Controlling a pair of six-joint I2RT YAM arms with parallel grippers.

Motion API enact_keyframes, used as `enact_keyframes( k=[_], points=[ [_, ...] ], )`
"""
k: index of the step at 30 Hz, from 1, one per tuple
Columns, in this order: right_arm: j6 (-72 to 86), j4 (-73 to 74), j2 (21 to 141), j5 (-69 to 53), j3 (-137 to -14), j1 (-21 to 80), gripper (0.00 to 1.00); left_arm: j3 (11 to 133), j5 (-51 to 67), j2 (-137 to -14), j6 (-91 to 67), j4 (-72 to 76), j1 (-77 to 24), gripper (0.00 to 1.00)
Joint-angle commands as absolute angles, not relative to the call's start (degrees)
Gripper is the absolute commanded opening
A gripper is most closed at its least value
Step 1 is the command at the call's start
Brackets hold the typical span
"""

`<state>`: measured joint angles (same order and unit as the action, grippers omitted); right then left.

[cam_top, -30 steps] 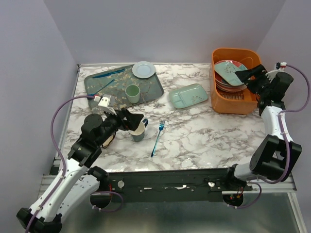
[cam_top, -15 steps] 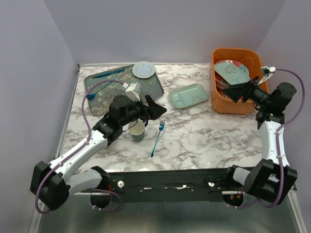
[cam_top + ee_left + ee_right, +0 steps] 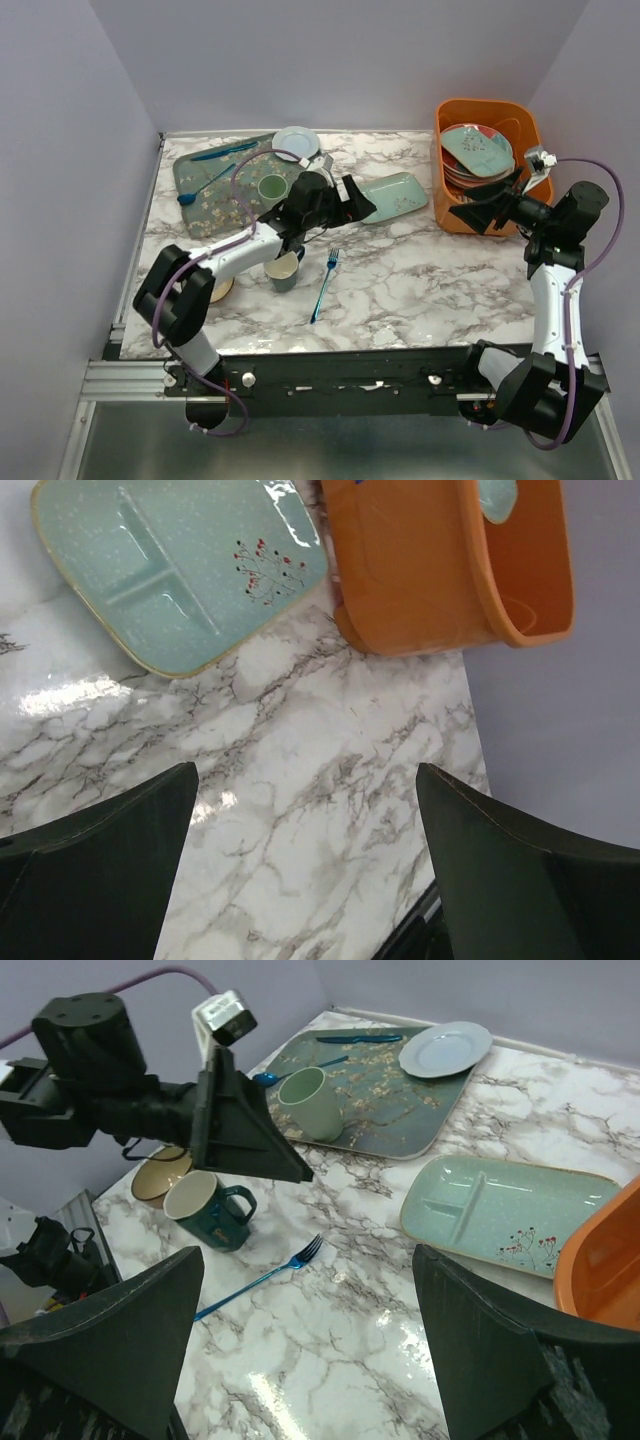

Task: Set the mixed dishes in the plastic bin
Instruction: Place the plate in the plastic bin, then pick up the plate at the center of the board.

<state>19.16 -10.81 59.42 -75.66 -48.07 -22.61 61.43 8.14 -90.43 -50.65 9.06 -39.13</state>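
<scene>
Already the plastic bin (image 3: 445, 205) holds stacked plates (image 3: 480, 150), perhaps four; left fingers (image 3: 90, 880) and right fingers (image 3: 100, 1340) gape wide, empty.

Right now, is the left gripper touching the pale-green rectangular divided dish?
Apart. The left wrist view shows bare marble table between the open left gripper and the pale-green rectangular divided dish.
</scene>
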Motion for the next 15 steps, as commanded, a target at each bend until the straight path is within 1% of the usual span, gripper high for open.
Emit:
enact_keyframes(
  k=[1, 9, 13, 15],
  points=[
    [17.14, -9.14, 58.62, -78.40, -47.11, -22.85, 0.93, 67.14, 2.90, -98.34, -52.73, 11.78, -39.03, 0.97],
    [16.88, -8.61, 58.80, -78.66, -47.20, -22.85, 0.93, 74.08, 2.64, -111.43, -55.11, 12.75, -36.83, 0.91],
    [16.87, -8.35, 59.06, -78.66, -47.20, -22.94, 0.93, 76.46, 1.67, -115.04, -55.37, 10.90, -36.21, 0.89],
    [16.79, -8.26, 59.24, -78.66, -47.29, -22.94, 0.93, 77.60, 0.44, -116.62, -55.20, 9.15, -36.04, 0.86]
  ],
)
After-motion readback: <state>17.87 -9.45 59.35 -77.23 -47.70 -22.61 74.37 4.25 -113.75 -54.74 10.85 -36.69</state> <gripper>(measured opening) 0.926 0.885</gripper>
